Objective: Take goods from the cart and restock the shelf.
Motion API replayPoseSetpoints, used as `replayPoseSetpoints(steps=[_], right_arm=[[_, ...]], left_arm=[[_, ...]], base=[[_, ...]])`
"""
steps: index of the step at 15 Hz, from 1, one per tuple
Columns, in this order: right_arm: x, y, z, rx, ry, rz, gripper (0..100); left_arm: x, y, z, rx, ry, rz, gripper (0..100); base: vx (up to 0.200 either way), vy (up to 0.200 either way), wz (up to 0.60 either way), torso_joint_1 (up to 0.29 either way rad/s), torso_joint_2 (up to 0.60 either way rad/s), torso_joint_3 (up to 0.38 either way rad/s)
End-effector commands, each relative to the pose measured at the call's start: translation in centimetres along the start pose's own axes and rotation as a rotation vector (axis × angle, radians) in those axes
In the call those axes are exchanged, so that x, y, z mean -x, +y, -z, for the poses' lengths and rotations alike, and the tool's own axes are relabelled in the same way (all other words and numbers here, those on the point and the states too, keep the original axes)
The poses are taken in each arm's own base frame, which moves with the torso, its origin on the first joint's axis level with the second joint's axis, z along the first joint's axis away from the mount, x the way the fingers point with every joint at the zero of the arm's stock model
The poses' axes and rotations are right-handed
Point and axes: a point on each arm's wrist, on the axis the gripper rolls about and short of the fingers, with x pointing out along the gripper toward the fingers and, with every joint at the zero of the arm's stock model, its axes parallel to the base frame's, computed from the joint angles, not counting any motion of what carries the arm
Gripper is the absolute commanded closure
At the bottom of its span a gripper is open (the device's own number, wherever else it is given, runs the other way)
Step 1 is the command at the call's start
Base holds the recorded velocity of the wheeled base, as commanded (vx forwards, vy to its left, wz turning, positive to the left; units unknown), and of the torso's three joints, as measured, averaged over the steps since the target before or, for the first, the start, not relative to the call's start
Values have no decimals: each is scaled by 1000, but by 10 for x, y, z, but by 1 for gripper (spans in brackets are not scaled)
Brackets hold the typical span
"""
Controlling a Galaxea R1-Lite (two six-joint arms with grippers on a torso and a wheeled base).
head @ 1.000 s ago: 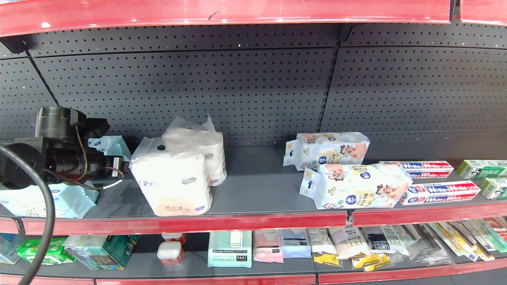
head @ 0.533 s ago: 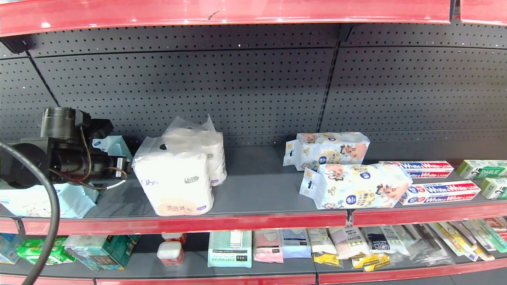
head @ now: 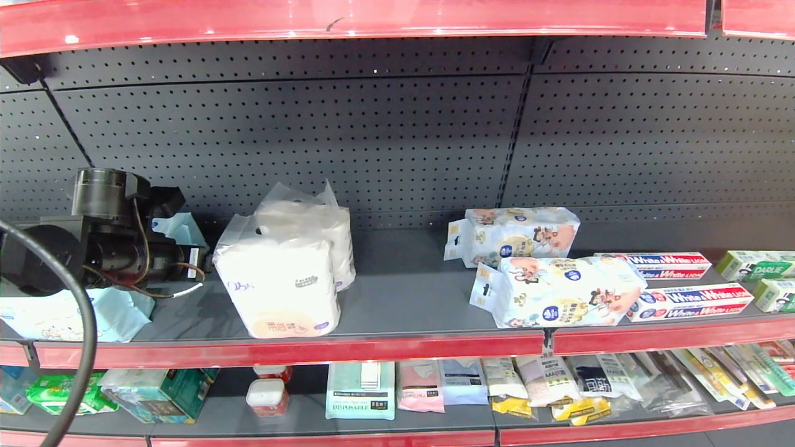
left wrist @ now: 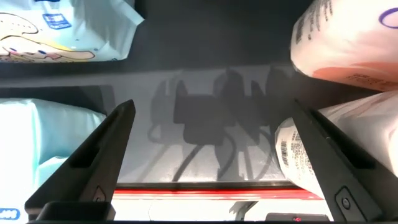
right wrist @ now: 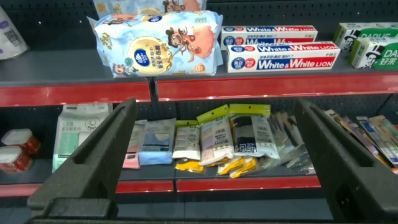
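Progress: white plastic-wrapped pack of toilet rolls (head: 279, 282) stands on the dark grey shelf (head: 404, 285), left of middle near its front edge, with a second pack (head: 326, 233) just behind. I judge this one placed, with more goods left to fetch from the cart.
Left gripper (left wrist: 211, 109): jaws apart, gripping nothing, just beside the pack's left side.
Right gripper (right wrist: 216, 104): jaws apart, empty, facing the lower shelf (right wrist: 249, 185).
Change: my left arm and the front pack have both shifted slightly right.
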Motion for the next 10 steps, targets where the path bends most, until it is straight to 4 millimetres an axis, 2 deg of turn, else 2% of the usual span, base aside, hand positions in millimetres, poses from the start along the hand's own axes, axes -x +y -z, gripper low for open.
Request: replayPoseSetpoints(steps=[1, 10], right_arm=[[0, 0, 0, -1, 1, 0, 0], [0, 0, 0, -1, 1, 0, 0]], left_arm=[[1, -3, -1, -4, -7, 7, 0], [2, -7, -1, -13, -11, 17, 0]], base=[[0, 0, 0, 0, 0, 0], [0, 0, 0, 0, 0, 0]])
